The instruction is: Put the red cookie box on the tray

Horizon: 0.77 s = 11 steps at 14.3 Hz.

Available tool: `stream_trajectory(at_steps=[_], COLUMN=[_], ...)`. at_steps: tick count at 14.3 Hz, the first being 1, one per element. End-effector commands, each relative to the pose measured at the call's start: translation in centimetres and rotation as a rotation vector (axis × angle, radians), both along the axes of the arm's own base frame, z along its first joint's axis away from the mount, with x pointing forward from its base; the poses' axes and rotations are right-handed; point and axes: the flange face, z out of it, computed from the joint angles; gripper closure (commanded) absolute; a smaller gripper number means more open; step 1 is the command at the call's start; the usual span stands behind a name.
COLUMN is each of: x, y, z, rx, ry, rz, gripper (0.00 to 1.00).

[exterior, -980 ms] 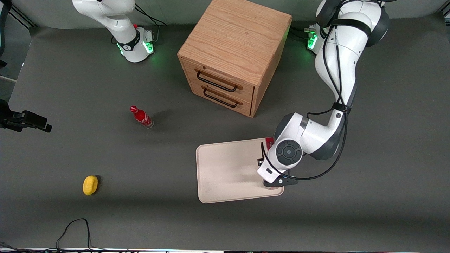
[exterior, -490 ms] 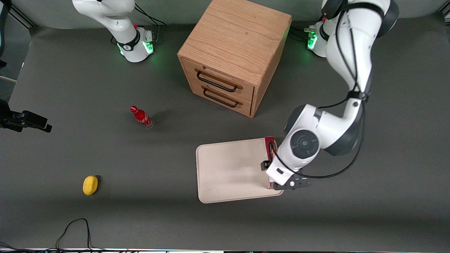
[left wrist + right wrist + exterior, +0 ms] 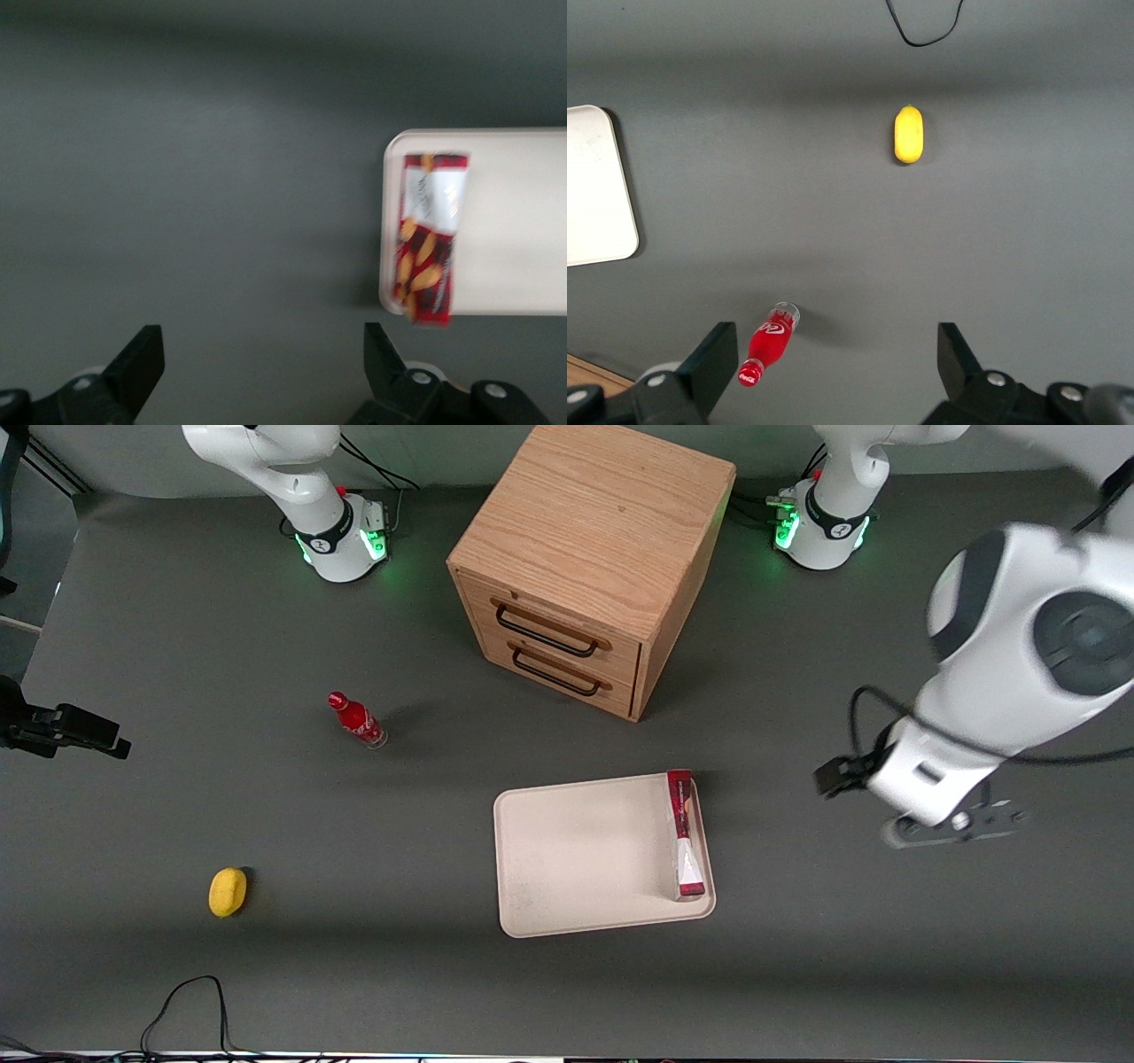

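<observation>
Red cookie box [image 3: 682,833] on tray [image 3: 576,859]; jaws [image 3: 257,372] empty, spread.

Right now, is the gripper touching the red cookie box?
Apart. The front view shows the gripper off over bare table, toward the working arm's end, well clear of the red cookie box lying along the tray edge. The left wrist view shows its fingers open.

White arm [image 3: 1019,664], black end effector [image 3: 261,376], cables.

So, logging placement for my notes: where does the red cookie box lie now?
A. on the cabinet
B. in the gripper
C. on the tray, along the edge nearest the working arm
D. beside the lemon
C: the red cookie box lies along the tray rim; the gripper hangs open off the tray.
</observation>
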Motion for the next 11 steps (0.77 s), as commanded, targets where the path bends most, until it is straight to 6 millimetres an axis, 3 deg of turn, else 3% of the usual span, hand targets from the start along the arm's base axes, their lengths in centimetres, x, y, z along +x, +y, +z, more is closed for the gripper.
stream_trajectory(at_steps=[1,3,5,7,11], x=[-5.5,-8.4,-10.5,-11.9,-11.8], y=[4.5,8.0,10.2,11.2,11.7], z=[2.7,4.2,5.3,5.6,5.7], rx=[-0.004,-0.018,-0.02,-0.016,-0.015], ry=[0.028,0.016,0.004,0.001,-0.011], rz=[-0.127,-0.121,-0.125,-0.155,-0.148], gripper=[0.0,0.0,0.0,0.0,0.0])
